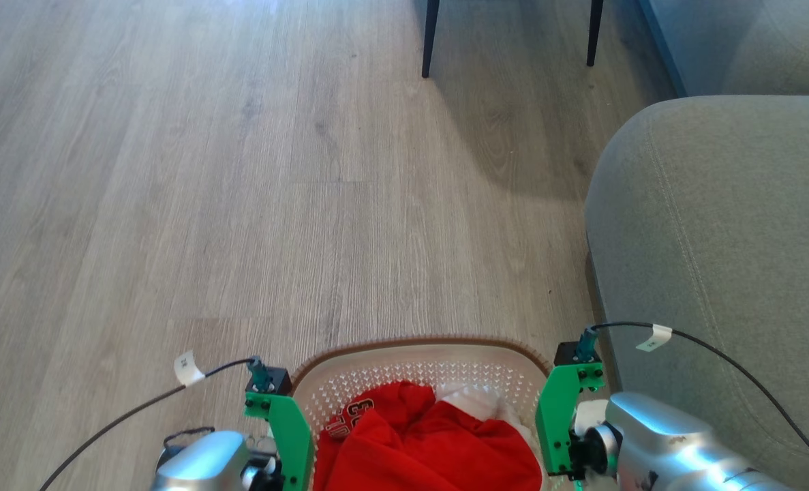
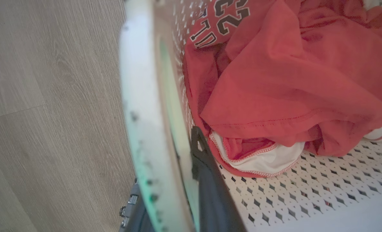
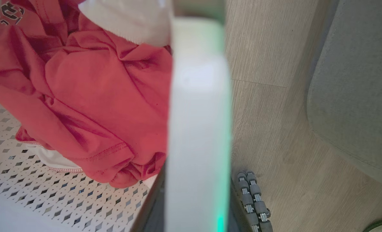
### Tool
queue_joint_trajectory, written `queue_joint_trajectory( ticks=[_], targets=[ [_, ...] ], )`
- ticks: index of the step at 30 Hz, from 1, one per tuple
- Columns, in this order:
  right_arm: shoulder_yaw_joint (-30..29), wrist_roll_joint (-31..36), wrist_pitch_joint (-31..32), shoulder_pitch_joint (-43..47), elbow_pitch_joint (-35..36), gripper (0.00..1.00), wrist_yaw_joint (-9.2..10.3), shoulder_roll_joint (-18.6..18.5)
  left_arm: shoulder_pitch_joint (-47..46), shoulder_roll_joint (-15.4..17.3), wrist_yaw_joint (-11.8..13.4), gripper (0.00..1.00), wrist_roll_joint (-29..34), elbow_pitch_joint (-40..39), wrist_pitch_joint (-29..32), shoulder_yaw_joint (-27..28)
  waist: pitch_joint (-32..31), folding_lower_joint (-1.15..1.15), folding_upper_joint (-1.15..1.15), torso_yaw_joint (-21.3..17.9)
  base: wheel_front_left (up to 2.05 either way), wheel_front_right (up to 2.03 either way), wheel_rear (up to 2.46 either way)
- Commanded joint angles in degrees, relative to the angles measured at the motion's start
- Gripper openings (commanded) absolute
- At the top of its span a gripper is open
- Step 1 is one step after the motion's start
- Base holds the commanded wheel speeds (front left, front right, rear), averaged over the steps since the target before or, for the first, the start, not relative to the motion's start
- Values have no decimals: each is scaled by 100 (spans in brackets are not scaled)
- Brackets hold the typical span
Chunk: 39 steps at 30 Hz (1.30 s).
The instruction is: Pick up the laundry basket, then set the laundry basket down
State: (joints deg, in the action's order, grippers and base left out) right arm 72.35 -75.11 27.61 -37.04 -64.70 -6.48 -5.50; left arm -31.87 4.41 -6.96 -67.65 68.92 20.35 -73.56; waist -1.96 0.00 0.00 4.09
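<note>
Pale grey wood-look plank floor (image 1: 206, 170) fills the room ahead. A grey fabric sofa (image 1: 718, 239) runs along its right edge, and two thin dark furniture legs (image 1: 431, 37) stand at its far edge.

The small rounded white perforated plastic laundry basket (image 1: 418, 343), with a brown woven-look rim, sits closest to the robot, just beside the sofa's front. The pictures do not tell whether it rests on the floor or hangs above it. A crumpled red garment with dark printed lettering (image 1: 431, 443) and some white cloth (image 1: 476, 399) lie heaped inside, leaving part of the perforated bottom bare.

The left gripper (image 2: 178, 193) is closed narrowly over the basket's left side. The white rim runs between its fingers, and one dark finger (image 2: 210, 187) lies inside against the wall. The right gripper (image 3: 197, 199) grips the right side the same way, its dark fingers (image 3: 152, 206) flanking the broad white handle.

Black cables with white tags (image 1: 187, 368) loop from both wrists. A grey roller wheel (image 3: 252, 199) sits on the floor below the right handle.
</note>
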Motion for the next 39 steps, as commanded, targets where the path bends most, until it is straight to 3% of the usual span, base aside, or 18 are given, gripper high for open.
queue_joint_trajectory(
  ticks=[1,23,30,39],
  targets=[
    [71,67,-30,-92,204,0,-101,189,-339,-41,-53,0,73,-111,-74,21,-4,0,0,6,0,0,0],
    [79,43,-262,-125,316,0,-101,89,-420,-99,-53,0,92,-109,-148,21,351,0,0,99,0,0,0],
    [83,97,-451,-300,382,0,-101,-20,-629,-130,-53,0,168,-82,-322,21,896,0,0,122,0,0,0],
    [63,241,-1146,-758,417,0,-101,-200,-1180,-151,-15,0,356,-68,-785,21,2043,0,0,118,0,0,0]
  ],
)
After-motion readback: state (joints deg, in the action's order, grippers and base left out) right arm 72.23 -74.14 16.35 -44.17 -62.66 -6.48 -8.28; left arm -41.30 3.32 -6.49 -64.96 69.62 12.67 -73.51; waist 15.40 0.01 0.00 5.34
